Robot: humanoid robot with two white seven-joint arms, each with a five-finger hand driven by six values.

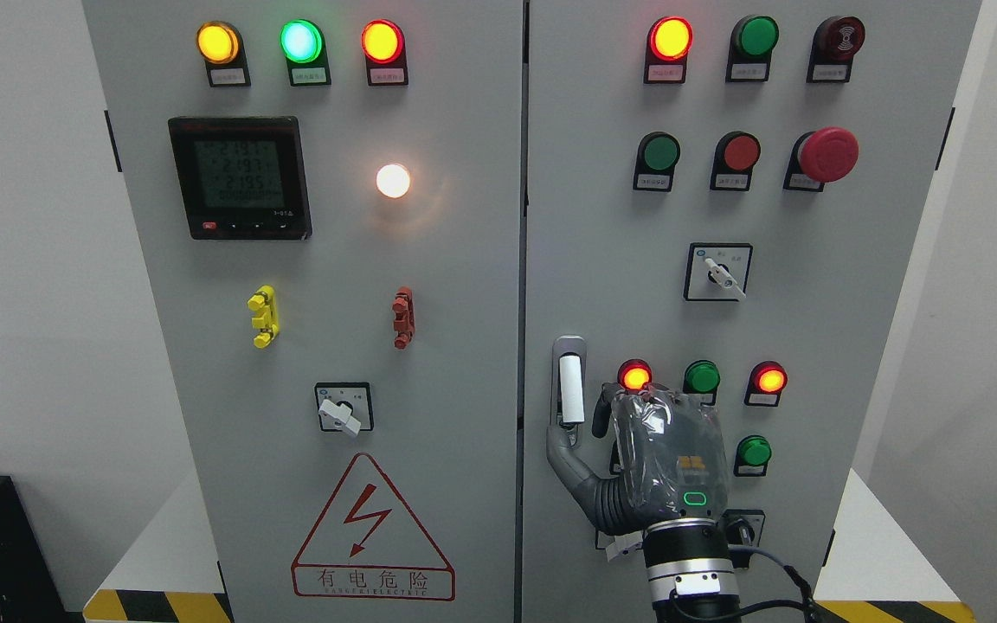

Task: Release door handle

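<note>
The white door handle (571, 389) stands upright in its grey recess at the left edge of the right cabinet door (853, 363). My right hand (587, 426), wrapped in clear plastic, comes up from the bottom edge and rests just right of and below the handle. Its thumb (564, 450) reaches out left, with the tip under the handle's lower end. The other fingers (628, 400) lie beside the handle against the panel, not around it. The hand holds nothing. My left arm does not show.
Lit indicator lamps (634, 375) and green buttons (702, 377) sit right by the hand. A rotary switch (719, 272) is above it, and a red emergency button (827, 154) higher up. The left door (464, 363) carries a meter, lamps and a warning triangle (370, 528).
</note>
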